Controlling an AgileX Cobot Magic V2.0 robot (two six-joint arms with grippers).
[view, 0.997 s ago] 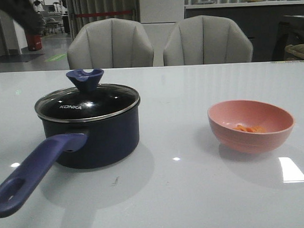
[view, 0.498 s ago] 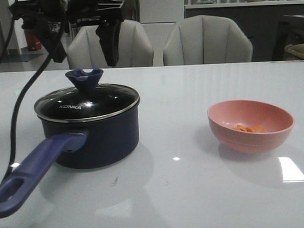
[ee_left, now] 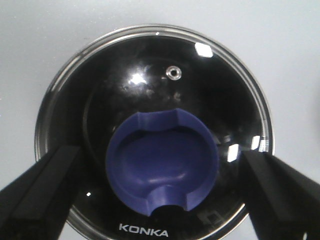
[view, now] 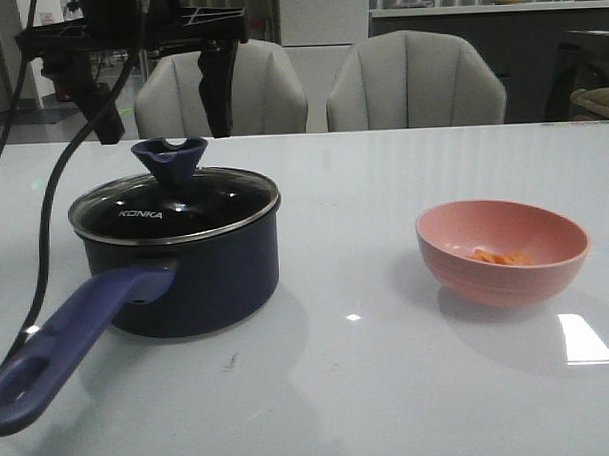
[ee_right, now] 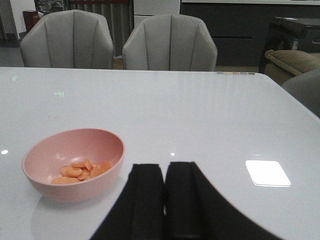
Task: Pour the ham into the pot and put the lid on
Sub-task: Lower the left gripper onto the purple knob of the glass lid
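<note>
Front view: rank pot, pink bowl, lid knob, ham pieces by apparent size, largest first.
1. pot, handle included
2. pink bowl, clearly smaller than the pot at similar depth
3. lid knob, slightly farther back, so a bit understated
4. ham pieces, a tiny cluster inside the bowl

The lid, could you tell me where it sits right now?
In the front view the lid rests on the pot, on the table's left side, directly beneath the open left claw.

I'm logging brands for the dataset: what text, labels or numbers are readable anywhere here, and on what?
"KONKA": white lettering on the dark glass of the lid, near its metal rim; also readable in the left wrist view.
No other lettering is visible on the pot or the pink bowl.
</note>
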